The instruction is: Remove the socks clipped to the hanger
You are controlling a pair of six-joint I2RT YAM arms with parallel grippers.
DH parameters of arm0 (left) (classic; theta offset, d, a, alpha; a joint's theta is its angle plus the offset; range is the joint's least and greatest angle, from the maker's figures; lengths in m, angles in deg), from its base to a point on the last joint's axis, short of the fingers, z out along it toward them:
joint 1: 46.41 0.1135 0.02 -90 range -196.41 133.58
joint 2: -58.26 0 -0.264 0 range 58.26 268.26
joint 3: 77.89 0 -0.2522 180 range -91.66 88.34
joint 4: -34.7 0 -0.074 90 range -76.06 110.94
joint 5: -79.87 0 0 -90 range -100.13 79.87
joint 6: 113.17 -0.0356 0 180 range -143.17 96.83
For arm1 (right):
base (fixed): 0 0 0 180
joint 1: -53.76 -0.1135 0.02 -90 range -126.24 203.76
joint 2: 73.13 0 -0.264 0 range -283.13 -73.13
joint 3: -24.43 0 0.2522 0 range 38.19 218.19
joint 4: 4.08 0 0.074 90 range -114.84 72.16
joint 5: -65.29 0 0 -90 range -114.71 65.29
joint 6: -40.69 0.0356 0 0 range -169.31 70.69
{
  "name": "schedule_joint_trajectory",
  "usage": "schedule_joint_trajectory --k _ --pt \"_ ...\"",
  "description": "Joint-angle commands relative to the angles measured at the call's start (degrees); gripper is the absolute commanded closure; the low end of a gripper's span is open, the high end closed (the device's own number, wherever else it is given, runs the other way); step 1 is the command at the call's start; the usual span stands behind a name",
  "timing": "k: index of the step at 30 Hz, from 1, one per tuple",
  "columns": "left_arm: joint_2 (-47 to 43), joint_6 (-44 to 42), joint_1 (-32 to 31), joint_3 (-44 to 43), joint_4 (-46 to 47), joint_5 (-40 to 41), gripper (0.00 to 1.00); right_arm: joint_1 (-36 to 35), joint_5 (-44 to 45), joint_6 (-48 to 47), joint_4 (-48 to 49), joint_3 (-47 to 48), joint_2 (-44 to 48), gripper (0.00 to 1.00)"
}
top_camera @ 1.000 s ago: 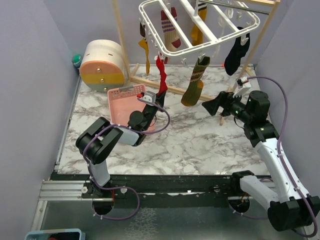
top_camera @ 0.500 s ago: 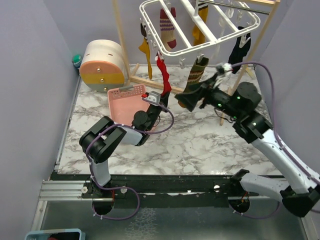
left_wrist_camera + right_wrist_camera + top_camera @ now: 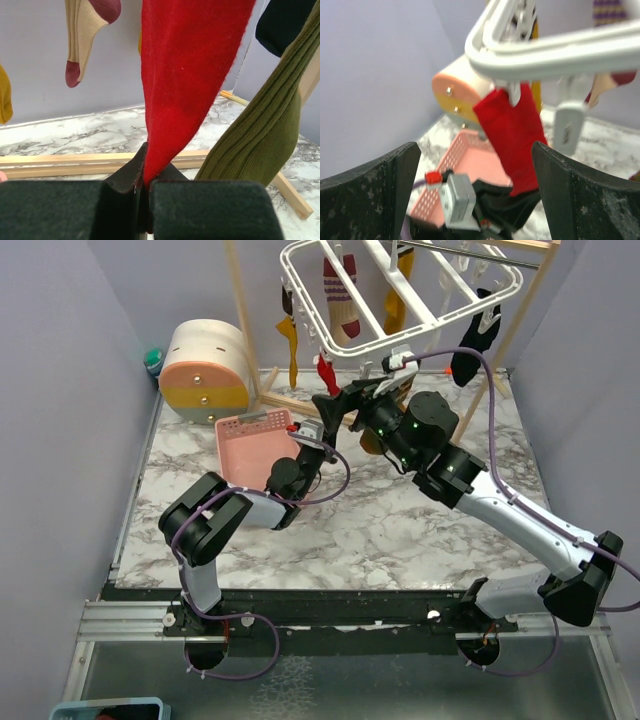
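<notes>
**Op 1:** Status on the left tool (image 3: 142, 192)?

**Op 2:** Clamped. In my left wrist view its two black pads (image 3: 205, 207) are pressed together on the lower end of the red sock (image 3: 187, 75), and the fabric runs straight up out of the pinch.

**Op 1:** And where is that sock hanging?

**Op 2:** From a clip (image 3: 512, 92) at the near left corner of the white hanger (image 3: 420, 328). From overhead I see it stretched down from that corner to the left tool, to the right of the pink basket (image 3: 248, 445) on the marble bench (image 3: 400, 525).

**Op 1:** Right tool (image 3: 477, 195)?

**Op 2:** Wide apart and holding nothing. On my right wrist view the two fingers (image 3: 372, 195) sit at either side of the picture, with the red sock and its clip beyond them, between the two. The overhead shows it raised off the bench, reaching left under the hanger's near rail, close to the top of the sock. I cannot tell whether it touches anything there.

**Op 1:** Other socks?

**Op 2:** All on the hanger. An olive sock (image 3: 260, 135) is just right of the red one, a black sock (image 3: 470, 340) is at the right end, a striped sock (image 3: 340, 295) is farther back and a mustard sock (image 3: 290, 335) is at the left.
</notes>
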Motion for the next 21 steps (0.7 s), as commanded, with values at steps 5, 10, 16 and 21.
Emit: schedule_joint_trajectory --k 5,10,16,21 --pt "-0.20 0.94 -0.55 -1.56 -1.32 0.86 1.00 0.03 8.72 -3.71 13.67 4.52 -5.21 0.01" --pt "-0.03 0.37 -0.64 -1.30 -0.89 0.54 1.00 -0.01 10.43 -5.68 17.21 6.76 -8.70 0.03" --pt "-0.03 0.16 -0.64 -1.38 -0.86 0.36 1.00 -0.22 14.29 -7.73 22.63 6.93 -11.81 0.09" --pt "0.05 -0.03 -0.70 -1.21 -0.86 0.21 1.00 -0.75 17.07 -10.64 30.27 4.58 -12.69 0.14"
